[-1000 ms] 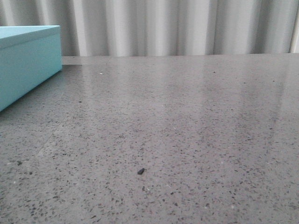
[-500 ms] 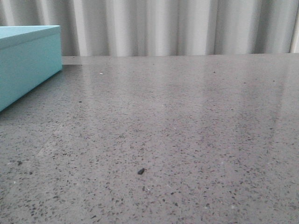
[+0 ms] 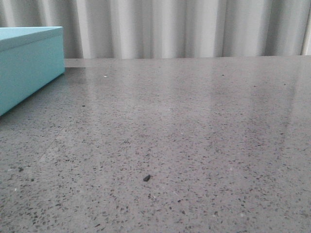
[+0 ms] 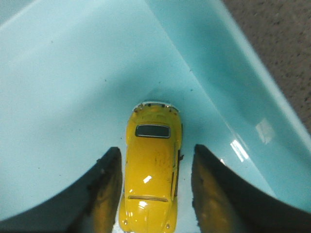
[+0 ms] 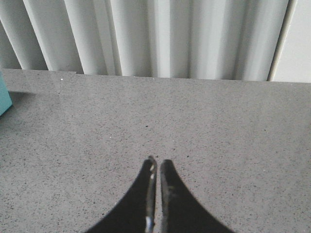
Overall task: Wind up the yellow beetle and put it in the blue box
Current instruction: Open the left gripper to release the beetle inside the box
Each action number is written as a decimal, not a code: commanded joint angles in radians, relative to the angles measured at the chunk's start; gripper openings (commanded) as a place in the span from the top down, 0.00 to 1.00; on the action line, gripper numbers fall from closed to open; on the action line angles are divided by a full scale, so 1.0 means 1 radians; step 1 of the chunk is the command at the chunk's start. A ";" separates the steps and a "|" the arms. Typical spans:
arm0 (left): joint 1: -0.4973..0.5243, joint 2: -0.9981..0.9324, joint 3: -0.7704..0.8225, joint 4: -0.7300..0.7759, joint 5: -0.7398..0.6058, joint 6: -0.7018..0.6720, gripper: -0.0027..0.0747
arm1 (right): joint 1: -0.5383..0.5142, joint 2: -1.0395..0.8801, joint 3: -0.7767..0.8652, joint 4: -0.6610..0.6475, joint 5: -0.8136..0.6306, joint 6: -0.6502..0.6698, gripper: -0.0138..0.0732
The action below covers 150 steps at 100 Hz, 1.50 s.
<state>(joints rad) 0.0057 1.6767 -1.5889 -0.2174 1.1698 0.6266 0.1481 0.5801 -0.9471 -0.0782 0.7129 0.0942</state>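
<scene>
A: Left gripper (image 4: 153, 187) status?

B: Fingers spread, straddling the small glossy yellow toy beetle (image 4: 151, 187) on the light turquoise box (image 4: 73, 97) floor, not visibly clamping.

A: Handling?

B: Likely light, rigid, slippery; grip its flanks. Right gripper (image 5: 156, 167) is closed, empty.

I am finding no readable text, label, brand, number or sign anywhere: nothing is showing on the small glossy yellow toy beetle car (image 4: 151, 167) or the matte turquoise-blue rectangular box (image 3: 29, 63).
</scene>
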 commanded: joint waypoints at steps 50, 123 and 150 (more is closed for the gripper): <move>0.001 -0.351 0.032 -0.199 -0.109 -0.015 0.99 | 0.001 -0.290 0.265 -0.105 -0.187 -0.009 0.89; 0.001 -1.049 0.805 -0.237 -0.662 -0.015 0.99 | -0.003 -0.445 0.526 -0.140 -0.328 -0.009 0.89; 0.001 -1.330 1.058 -0.241 -0.797 -0.005 0.99 | -0.002 -0.445 0.584 -0.140 -0.445 -0.009 0.89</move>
<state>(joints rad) 0.0057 0.4113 -0.5603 -0.4306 0.4817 0.6230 0.1481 0.1248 -0.3501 -0.2004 0.3832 0.0942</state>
